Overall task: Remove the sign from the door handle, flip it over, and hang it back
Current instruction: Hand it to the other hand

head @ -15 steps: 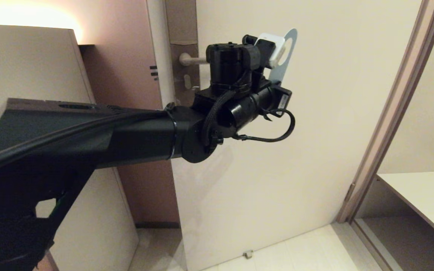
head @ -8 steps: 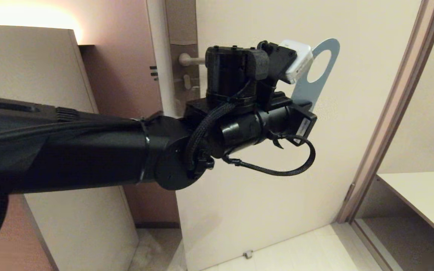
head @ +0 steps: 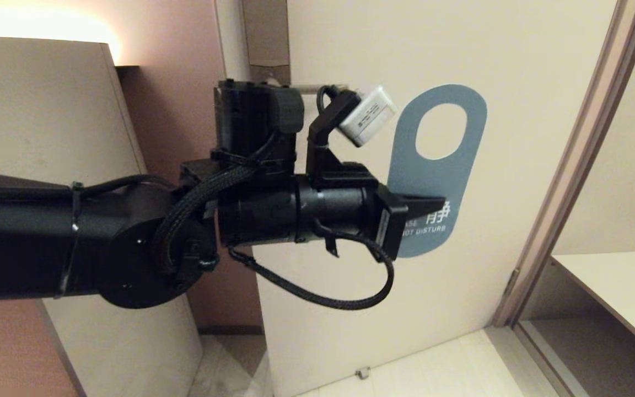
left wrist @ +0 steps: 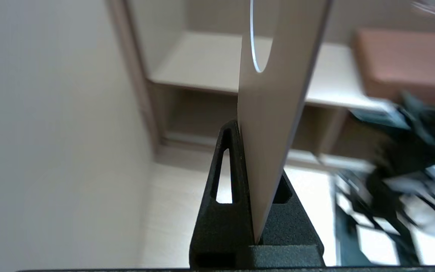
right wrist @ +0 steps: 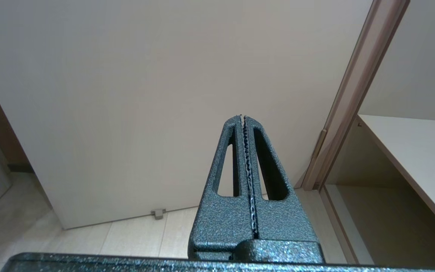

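Left gripper [head: 425,203] is clamping tight on the lower end of the sign [head: 443,182], holding it upright, teal face out, off the door handle [head: 317,86] and to its right. Right gripper [right wrist: 244,158] is sitting closed, empty, facing the door [right wrist: 145,94].

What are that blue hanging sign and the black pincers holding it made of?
The sign looks like thin stiff card or plastic with a matte teal-blue face and white print; seen edge-on in the left wrist view it stays flat, its other face pale. The left end effector clamped on it appears to be hard black plastic with a grainy finish and cut-out slots, though coated metal is possible.
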{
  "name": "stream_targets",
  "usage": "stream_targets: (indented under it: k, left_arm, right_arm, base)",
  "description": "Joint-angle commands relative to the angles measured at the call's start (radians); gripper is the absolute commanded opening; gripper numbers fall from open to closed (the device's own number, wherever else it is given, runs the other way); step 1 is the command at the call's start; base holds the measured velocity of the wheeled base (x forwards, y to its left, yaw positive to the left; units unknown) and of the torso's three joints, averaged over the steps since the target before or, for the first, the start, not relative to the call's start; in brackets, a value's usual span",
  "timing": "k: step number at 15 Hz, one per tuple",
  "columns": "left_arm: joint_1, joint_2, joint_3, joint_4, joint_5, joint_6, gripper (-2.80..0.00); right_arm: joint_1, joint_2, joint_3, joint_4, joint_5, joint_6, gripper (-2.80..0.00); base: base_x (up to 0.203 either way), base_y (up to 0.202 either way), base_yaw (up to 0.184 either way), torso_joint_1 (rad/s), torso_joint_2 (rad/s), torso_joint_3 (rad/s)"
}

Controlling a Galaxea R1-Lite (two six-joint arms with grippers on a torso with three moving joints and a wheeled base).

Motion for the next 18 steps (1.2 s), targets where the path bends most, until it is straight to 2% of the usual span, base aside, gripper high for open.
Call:
stream_targets:
  k: [1,2,4,7,8,18]
  left_arm:
    - [0.019,-0.054,0.098,-0.01,-0.068,-0.001,-2.8]
    - [0.028,-0.057,0.148,-0.045,-0.104,-0.001,-2.8]
    - [0.04,-0.047,0.238,-0.195,-0.139,-0.021,-2.8]
    - [0.045,-0.009,0.269,-0.331,-0.144,-0.124,-2.8]
    - [0.045,-0.007,0.271,-0.344,-0.142,-0.139,-2.8]
    - [0.047,0.011,0.271,-0.345,-0.135,-0.136,-2.8]
  right_arm:
    - [0.001,0.001,0.0,0.0,0.0,-0.001,-2.8]
    - [0.0,0.001,0.0,0.0,0.0,-0.001,-2.8]
    - [0.0,0.001,0.0,0.0,0.0,-0.001,-2.8]
    - [0.001,0.001,0.0,0.0,0.0,-0.001,-2.8]
    - [0.0,0.001,0.0,0.001,0.0,-0.003,-2.8]
    - [0.0,0.001,0.0,0.0,0.008,-0.016,-2.8]
  base:
    - [0.0,0.0,0.0,0.0,0.0,0.0]
    - [0.0,0.0,0.0,0.0,0.0,0.0]
    - [0.0,0.0,0.0,0.0,0.0,0.0]
    - [0.0,0.0,0.0,0.0,0.0,0.0]
    - [0.0,0.0,0.0,0.0,0.0,0.0]
    - [0.0,0.0,0.0,0.0,0.0,0.0]
